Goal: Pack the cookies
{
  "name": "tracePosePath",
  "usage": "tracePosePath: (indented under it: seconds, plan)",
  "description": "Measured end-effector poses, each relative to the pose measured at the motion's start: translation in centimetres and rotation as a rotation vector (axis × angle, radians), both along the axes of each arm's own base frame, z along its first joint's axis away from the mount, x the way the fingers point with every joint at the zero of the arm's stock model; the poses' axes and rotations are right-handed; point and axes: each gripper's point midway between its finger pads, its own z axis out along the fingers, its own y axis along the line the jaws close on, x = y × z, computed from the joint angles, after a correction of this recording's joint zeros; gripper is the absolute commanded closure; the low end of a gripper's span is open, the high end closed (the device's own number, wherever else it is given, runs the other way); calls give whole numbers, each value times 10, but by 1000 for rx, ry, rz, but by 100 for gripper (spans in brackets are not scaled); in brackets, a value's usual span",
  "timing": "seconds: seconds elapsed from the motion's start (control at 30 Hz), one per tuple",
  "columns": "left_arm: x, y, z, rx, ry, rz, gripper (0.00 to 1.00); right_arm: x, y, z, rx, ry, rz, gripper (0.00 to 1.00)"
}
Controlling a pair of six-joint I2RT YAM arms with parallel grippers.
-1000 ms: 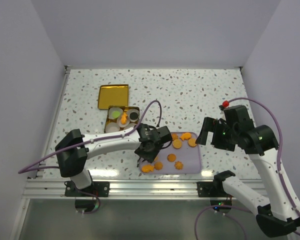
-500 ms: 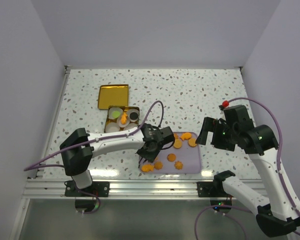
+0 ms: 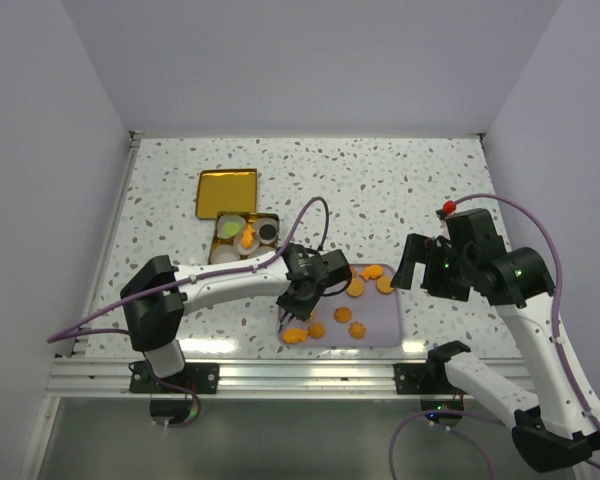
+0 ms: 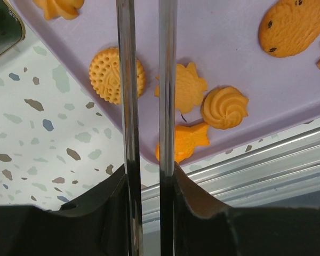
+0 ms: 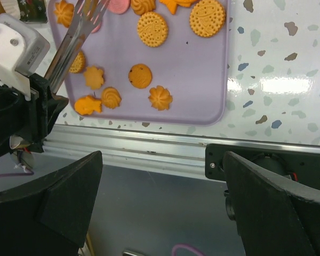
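Several orange cookies lie on a lilac tray: rounds, swirls, a flower and a fish shape, plus a pink round. My left gripper hangs over the tray's near left corner and is shut on metal tongs. In the left wrist view the gripper holds the tong blades parallel, with a narrow gap and nothing between them; their tips are out of frame. My right gripper hovers right of the tray, wide open and empty.
An open tin with white paper cups, some holding cookies, stands left of the tray. Its gold lid lies behind it. The aluminium rail runs along the table's near edge, just below the tray.
My left arm has swung slightly, its shoulder shifting right and the gripper with the tongs edging over the tray's left part. The right arm has not moved.
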Motion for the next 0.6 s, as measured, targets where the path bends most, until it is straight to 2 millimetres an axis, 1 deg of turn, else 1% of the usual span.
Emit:
tracePosePath:
  seconds: [0.1,0.2,0.23,0.4,0.5,0.6]
  plan:
    - [2,-2,3,-7,-8,1,73,0,0,0,-2,2,2,1]
    - [3,-3,5,-9,-13,4,57,0,0,0,-3,2,3,1]
    - [3,-3,5,-10,-14,8,50,0,0,0,-3,1,4,1]
    - [4,-3,5,-8,-18,12,38,0,0,0,-5,0,7,1]
    - [4,-2,5,-6,-20,13,36,0,0,0,-6,-1,9,1]
    - [4,-1,6,3,-23,11,37,0,0,0,-6,-1,10,1]
